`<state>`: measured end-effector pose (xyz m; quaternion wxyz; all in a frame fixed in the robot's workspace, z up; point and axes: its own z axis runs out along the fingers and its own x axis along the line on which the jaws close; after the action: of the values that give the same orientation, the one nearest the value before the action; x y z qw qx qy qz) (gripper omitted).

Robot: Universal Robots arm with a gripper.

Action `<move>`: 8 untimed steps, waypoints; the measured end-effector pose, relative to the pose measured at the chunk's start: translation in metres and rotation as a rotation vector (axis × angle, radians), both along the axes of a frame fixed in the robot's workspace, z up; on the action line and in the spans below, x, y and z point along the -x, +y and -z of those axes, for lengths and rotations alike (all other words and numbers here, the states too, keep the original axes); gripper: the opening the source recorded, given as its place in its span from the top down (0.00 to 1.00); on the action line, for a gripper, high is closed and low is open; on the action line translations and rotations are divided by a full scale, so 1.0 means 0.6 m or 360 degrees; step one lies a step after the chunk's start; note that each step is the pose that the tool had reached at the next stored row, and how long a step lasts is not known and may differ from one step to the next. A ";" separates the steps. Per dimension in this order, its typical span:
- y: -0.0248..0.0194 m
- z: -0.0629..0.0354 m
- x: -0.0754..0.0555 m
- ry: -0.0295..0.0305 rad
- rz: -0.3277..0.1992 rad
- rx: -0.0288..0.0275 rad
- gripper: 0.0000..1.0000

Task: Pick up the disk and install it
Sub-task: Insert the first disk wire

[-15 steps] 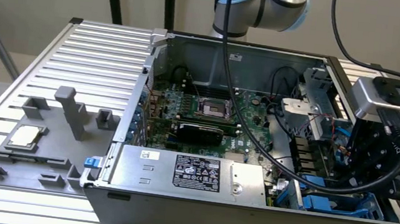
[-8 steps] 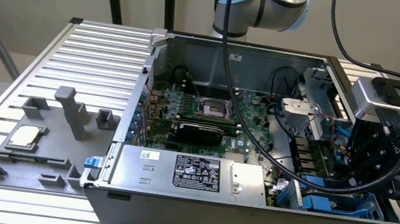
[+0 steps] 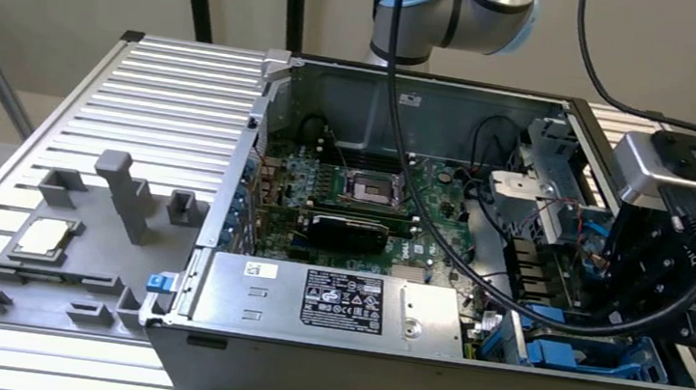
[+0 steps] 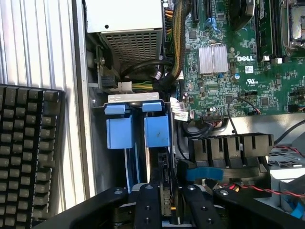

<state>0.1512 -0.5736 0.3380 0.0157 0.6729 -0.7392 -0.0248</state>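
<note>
Scanning from the exterior view's left, you find the grey fixture [image 3: 70,253] on the desk [image 3: 178,80] with a small silver chip [image 3: 42,237] in it; next the open computer case [image 3: 432,379], its green motherboard [image 3: 361,196] and the silver power supply [image 3: 325,297]; at the exterior view's right your hand [image 4: 164,202] hangs over the blue drive bays [image 4: 138,131]; the disk [image 4: 164,176] stands on edge between the 2 black fingers [image 4: 145,210]; whether they still clamp it you cannot tell.
</note>
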 end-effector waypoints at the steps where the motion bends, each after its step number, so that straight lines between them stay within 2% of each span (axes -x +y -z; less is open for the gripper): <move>1: 0.0000 -0.003 0.000 0.00030 0.0000 0.00003 0.75; 4: -0.0001 -0.014 0.000 0.00106 0.0001 -0.00001 0.75; 8: 0.0000 -0.041 0.000 0.00158 0.0001 0.00002 0.75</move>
<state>0.1511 -0.5737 0.3626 0.0194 0.6725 -0.7393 -0.0281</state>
